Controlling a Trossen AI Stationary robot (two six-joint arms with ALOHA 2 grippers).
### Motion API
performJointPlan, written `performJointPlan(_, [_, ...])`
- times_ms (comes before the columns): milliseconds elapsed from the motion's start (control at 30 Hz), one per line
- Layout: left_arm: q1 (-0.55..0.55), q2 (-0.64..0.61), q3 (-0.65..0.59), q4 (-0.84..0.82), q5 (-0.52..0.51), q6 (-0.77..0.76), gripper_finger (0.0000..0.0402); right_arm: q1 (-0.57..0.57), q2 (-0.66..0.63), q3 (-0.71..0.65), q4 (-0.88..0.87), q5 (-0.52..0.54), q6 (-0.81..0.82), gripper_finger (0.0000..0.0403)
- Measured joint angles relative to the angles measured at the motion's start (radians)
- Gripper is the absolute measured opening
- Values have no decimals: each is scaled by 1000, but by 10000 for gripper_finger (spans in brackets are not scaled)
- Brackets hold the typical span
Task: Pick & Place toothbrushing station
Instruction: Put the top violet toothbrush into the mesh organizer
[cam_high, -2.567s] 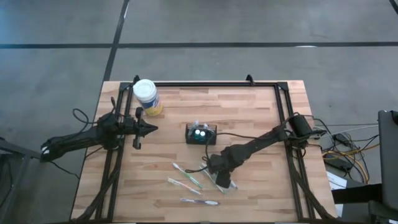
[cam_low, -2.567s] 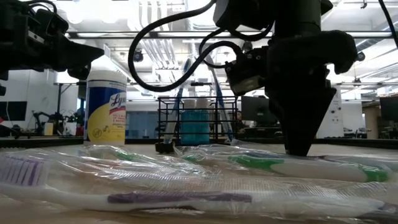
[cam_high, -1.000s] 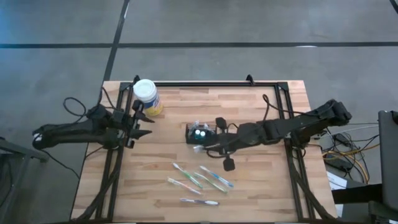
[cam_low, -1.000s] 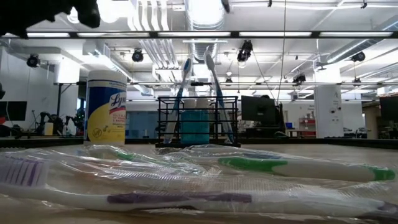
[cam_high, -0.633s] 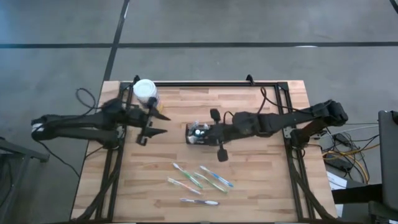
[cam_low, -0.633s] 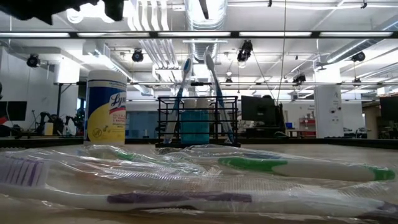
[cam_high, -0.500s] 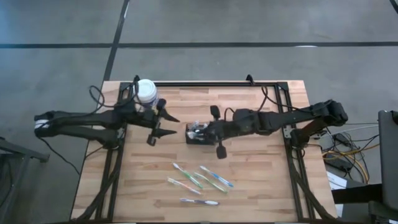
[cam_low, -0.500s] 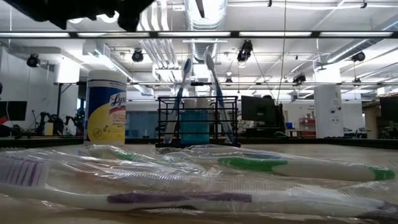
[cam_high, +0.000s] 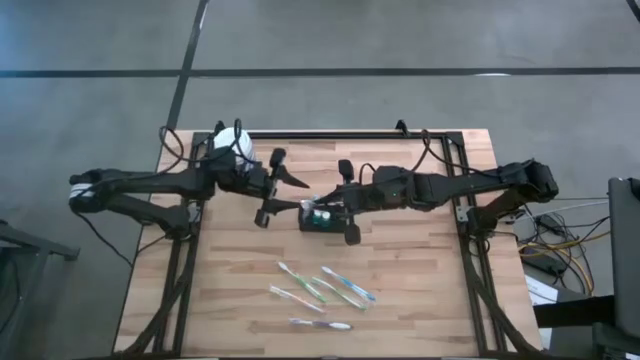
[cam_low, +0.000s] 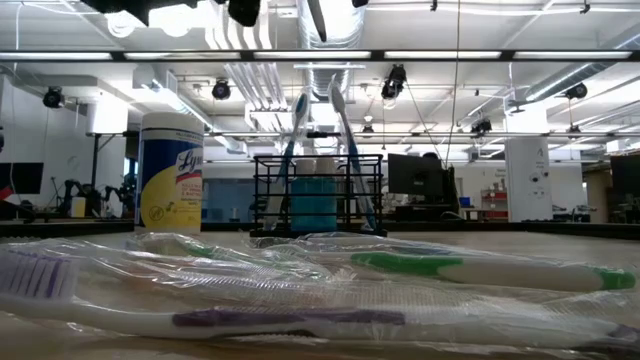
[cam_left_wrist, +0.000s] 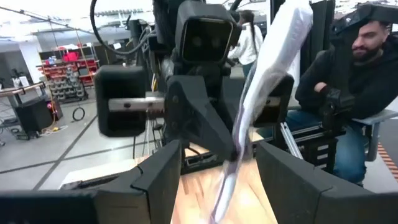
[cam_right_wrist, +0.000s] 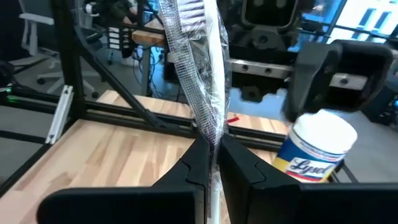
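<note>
The toothbrushing station (cam_high: 323, 216), a small black openwork caddy, is set near the middle of the worktop (cam_high: 410, 290), with two brushes standing upright in it and two small blue-green bottles inside, as seen in the low view (cam_low: 317, 194). Just above and beside it, the right pincer (cam_high: 322, 205) is clamped on a wrapped toothbrush (cam_right_wrist: 198, 74), held upright between its narrow fingers (cam_right_wrist: 237, 163) in clear film. Facing it from the other side of the caddy, the left pincer (cam_high: 284, 196) is spread wide and holds nothing, the wrapped brush being seen straight ahead between its fingers (cam_left_wrist: 163, 167). The step in hand is judged to be a hand-over or a shared handling of the wrapped brush over the caddy. The next move calls for the left pincer to be eased onto the wrapper without knocking the caddy or the brushes standing in it. Further wrapped toothbrushes (cam_high: 315, 295) are left lying nearer the front edge, and a white-capped wipes jar (cam_high: 230, 150) stands by the left arm
</note>
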Motion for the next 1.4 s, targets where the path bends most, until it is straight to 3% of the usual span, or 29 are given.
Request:
performJointPlan(400, [-20,99,98,8,59,10,214,-15,-3,0,32,-14,-3,18])
performJointPlan(967, [-43,116,129,8,78,18,206,-54,4,1,37,0,-4,18])
performJointPlan(1200, [-44,118,136,9,67,47,165,-55,4,1,42,-3,-4,18])
performJointPlan(1400, [-43,118,136,10,60,77,94,-54,4,1,41,-7,-10,18])
